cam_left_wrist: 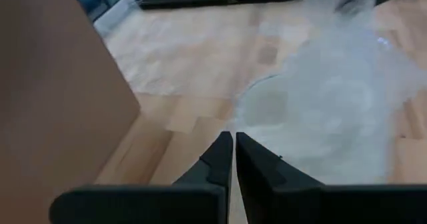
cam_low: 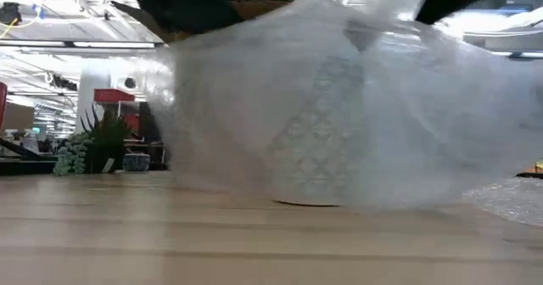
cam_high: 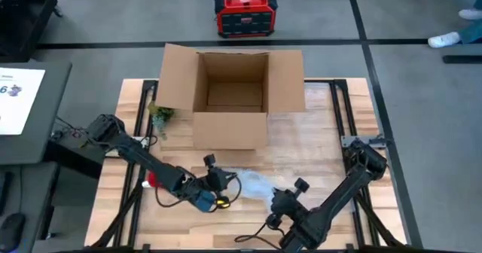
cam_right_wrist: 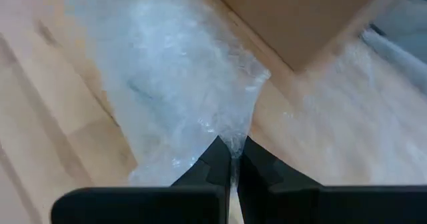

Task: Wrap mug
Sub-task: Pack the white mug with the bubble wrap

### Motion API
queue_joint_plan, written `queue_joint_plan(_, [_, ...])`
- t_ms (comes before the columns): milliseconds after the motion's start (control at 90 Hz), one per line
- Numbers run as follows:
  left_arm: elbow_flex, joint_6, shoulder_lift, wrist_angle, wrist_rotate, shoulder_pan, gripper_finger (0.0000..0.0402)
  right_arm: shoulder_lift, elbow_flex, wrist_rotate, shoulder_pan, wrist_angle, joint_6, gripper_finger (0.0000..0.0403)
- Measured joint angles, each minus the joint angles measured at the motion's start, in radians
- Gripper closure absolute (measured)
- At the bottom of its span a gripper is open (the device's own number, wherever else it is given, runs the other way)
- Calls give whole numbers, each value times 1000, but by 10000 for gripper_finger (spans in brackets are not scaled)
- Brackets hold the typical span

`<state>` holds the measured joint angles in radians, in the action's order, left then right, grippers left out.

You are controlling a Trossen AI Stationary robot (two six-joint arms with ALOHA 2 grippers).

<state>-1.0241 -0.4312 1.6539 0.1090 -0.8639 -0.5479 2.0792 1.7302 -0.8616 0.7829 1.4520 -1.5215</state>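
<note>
Fingers of the left gripper [cam_left_wrist: 233, 159] are pressed together with nothing visibly between them, just beside the mug [cam_low: 316, 153], which stands upright under a draped sheet of bubble wrap [cam_right_wrist: 177, 71] in front of the cardboard box [cam_high: 230, 95]. Right of the mug, the right gripper [cam_right_wrist: 231, 156] pinches the wrap's edge (lifting it, apparently). Wrapping looks begun: draped, not yet tucked underneath.

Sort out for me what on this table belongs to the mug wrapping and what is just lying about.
In the job:
mug, under the wrap
bubble wrap, draped over it
right gripper, jaws pinching the wrap's edge
left gripper, jaws closed, empty, beside the wrap

Lying about:
cardboard box, open
small plant
red device on the floor
</note>
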Motion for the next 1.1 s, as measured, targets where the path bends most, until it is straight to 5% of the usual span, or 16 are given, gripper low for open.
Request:
queue_joint_plan(256, [-83,-63,-32,-1,166,-69,402,0,0,22,-2,18,-23,403])
queue_joint_plan(489, [-131,39,-17,-211,524,-134,402,0,0,23,-1,24,-24,403])
queue_joint_plan(722, [-119,118,121,-407,607,-106,402,0,0,25,-6,28,-26,403])
queue_joint_plan(878, [-119,170,245,-587,514,-65,402,0,0,25,-7,29,-26,403])
queue_joint_plan(1100, [-119,201,271,-511,125,-21,402,0,0,25,-6,28,-26,403])
